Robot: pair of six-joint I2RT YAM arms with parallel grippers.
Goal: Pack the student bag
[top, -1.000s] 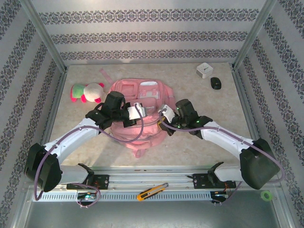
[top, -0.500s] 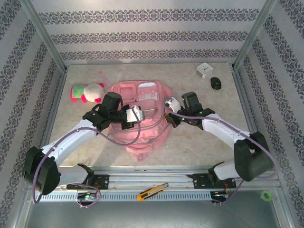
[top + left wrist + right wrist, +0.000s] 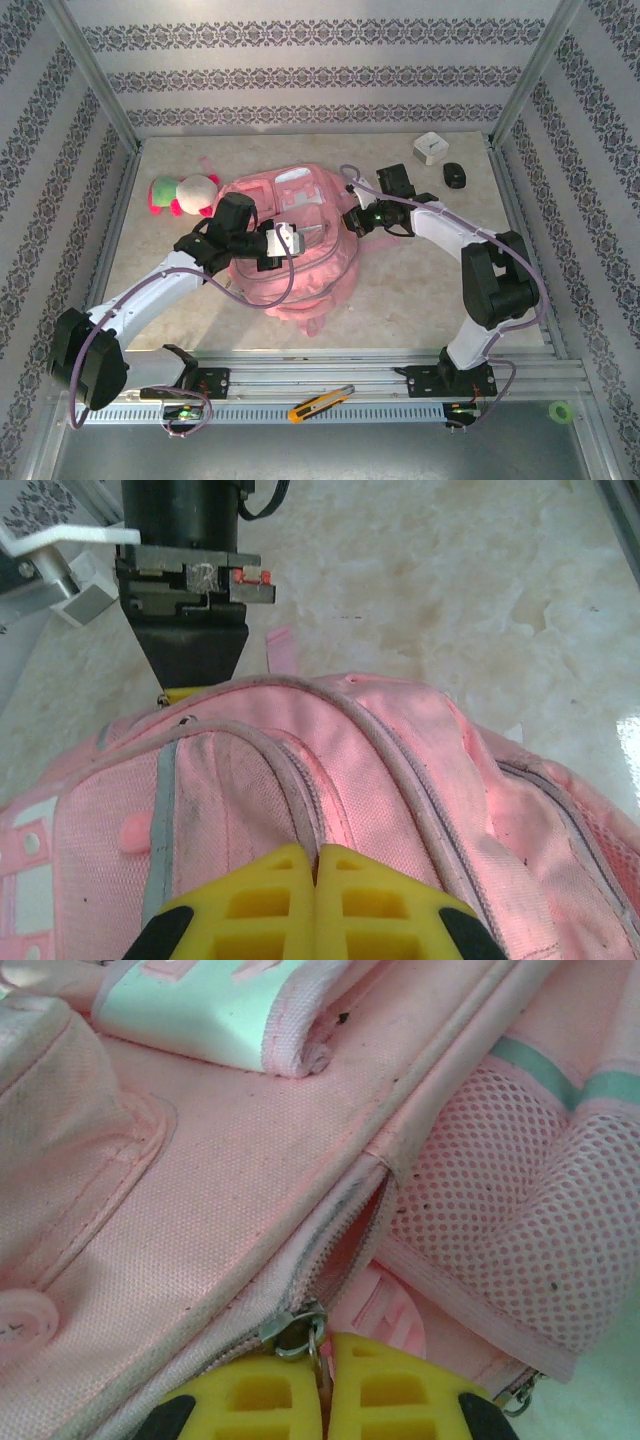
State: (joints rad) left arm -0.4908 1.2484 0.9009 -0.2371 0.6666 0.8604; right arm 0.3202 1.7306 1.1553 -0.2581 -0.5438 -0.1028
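Note:
The student bag (image 3: 300, 262), a big pink backpack with white patches, lies on the table between my arms. My left gripper (image 3: 291, 238) rests on its middle. In the left wrist view its yellow fingertips (image 3: 318, 856) are pressed together, pinching a ridge of the bag's fabric (image 3: 380, 770) beside a zipper line. At the bag's right side my right gripper (image 3: 352, 219) is shut on the metal zipper pull (image 3: 296, 1331). Its gripper point is (image 3: 324, 1348). Beyond the slider the zipper gapes open (image 3: 352, 1228) next to a mesh side pocket (image 3: 490, 1240).
A pink, green and white plush toy (image 3: 183, 193) lies left of the bag. A white box (image 3: 430, 148) and a small black object (image 3: 455, 175) sit at the back right. An orange utility knife (image 3: 320, 403) lies on the front rail. Patterned walls and metal posts enclose the table.
My right gripper has travelled away from me along the bag's right side, and its arm has folded up. The bag has shifted and lifted at that edge. My left gripper has barely moved.

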